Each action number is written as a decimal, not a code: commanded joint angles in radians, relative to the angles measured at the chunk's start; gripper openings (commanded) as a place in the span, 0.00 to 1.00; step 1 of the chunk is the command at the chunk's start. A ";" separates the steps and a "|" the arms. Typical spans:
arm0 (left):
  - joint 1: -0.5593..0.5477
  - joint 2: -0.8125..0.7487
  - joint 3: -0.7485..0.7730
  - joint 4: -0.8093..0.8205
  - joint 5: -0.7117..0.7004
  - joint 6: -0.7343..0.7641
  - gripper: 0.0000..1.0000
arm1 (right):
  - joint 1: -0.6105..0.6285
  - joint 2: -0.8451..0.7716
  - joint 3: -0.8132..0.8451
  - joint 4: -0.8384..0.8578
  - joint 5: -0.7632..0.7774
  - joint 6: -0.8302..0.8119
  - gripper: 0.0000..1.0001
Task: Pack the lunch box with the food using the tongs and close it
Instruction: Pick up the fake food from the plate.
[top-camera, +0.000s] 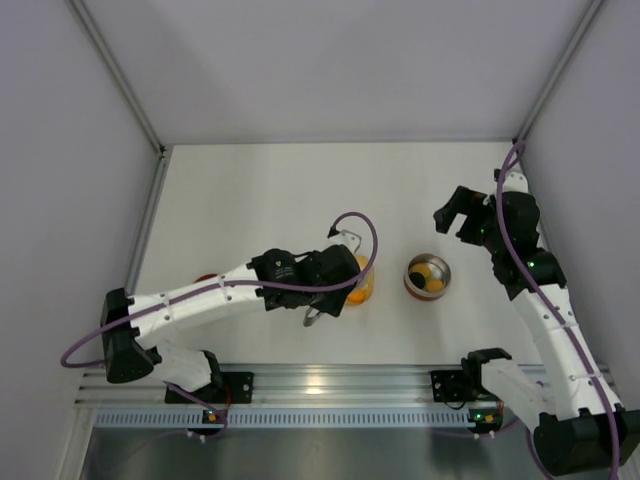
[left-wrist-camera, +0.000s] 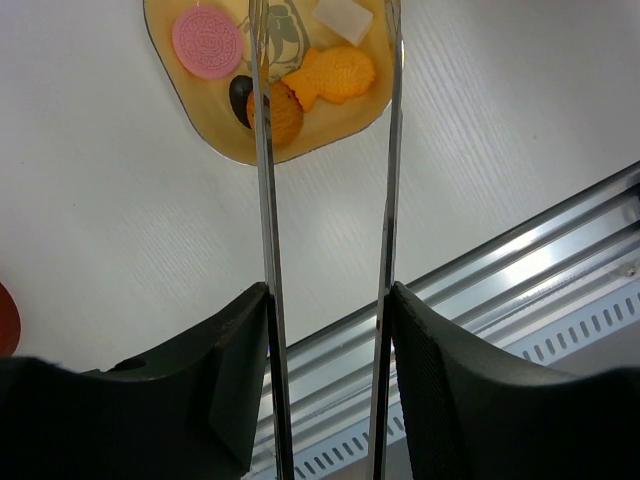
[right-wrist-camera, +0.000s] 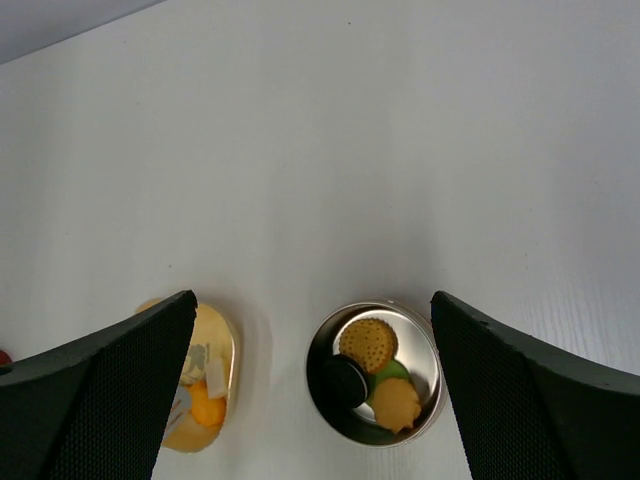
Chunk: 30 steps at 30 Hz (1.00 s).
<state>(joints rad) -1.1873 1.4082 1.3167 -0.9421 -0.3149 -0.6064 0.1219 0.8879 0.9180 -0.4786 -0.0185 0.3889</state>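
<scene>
Tongs (left-wrist-camera: 266, 200) astride orange food (left-wrist-camera: 335, 75)

Setting: robotics lab test cell. A white tabletop (top-camera: 250, 190) is being enclosed by plain grey panels (top-camera: 330, 60) at 9, 12 and 3 o'clock, joined by metal corner posts (top-camera: 114, 72). A left arm (top-camera: 200, 295) and a right arm (top-camera: 545, 310) are being carried on a slotted aluminium rail (top-camera: 330, 380) at 6 o'clock. Purple cables (top-camera: 357, 214) are being routed along them.

The dish (right-wrist-camera: 218, 345) sits left of the lunch box (right-wrist-camera: 320, 350), food (right-wrist-camera: 368, 343) in both, tongs (left-wrist-camera: 263, 220) reaching over the dish.
</scene>
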 joint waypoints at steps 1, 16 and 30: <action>-0.003 -0.046 -0.017 0.035 0.019 -0.035 0.54 | -0.001 0.002 0.007 0.037 -0.014 0.007 1.00; 0.014 0.034 -0.039 0.083 0.017 -0.007 0.54 | 0.001 -0.003 0.001 0.034 -0.015 0.001 0.99; 0.051 0.066 -0.062 0.124 0.077 0.033 0.54 | -0.001 0.002 0.005 0.031 -0.012 -0.005 0.99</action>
<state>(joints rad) -1.1385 1.4666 1.2579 -0.8688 -0.2619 -0.5922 0.1223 0.8925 0.9165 -0.4778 -0.0280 0.3885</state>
